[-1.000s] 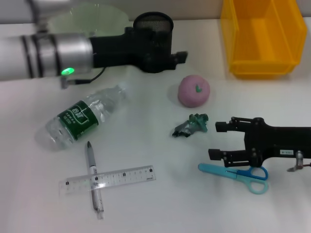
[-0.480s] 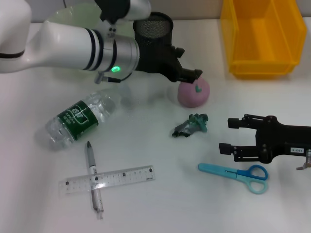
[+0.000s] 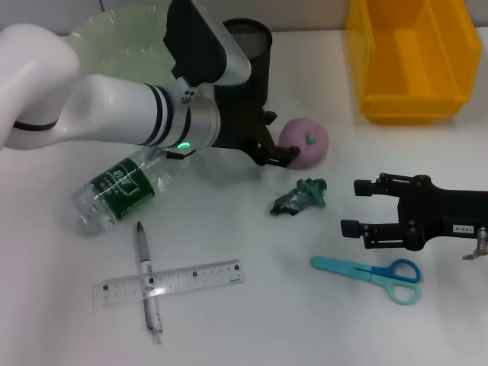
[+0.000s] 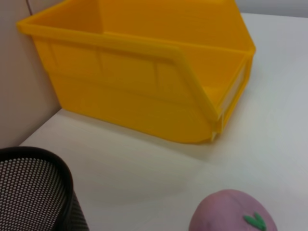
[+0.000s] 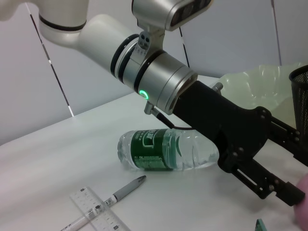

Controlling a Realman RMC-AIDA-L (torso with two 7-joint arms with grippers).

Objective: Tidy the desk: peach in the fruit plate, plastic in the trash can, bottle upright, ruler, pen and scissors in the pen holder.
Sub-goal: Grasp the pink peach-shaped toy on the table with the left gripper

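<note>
Head view: left gripper [image 3: 284, 149] reaches across from the left, its black fingers spread and their tips right at the left side of the pink peach [image 3: 305, 142]; not clamped on it. Peach sits on the white table [image 3: 244, 320], right of the black mesh pen holder [image 3: 252, 46] and nearer than the yellow bin [image 3: 412, 61] at far right. Pale green fruit plate [image 3: 122, 34] far left, partly behind the arm. Clear bottle [image 3: 126, 187] with a green label lies on its side, left of centre. Crumpled green plastic [image 3: 301, 197] lies just near of the peach. Pen [image 3: 147, 284] crosses the clear ruler [image 3: 169, 280] at near left. Right gripper [image 3: 352, 207] hovers at right, jaws parted and holding nothing, just far of the blue scissors [image 3: 370, 271] lying flat.
</note>
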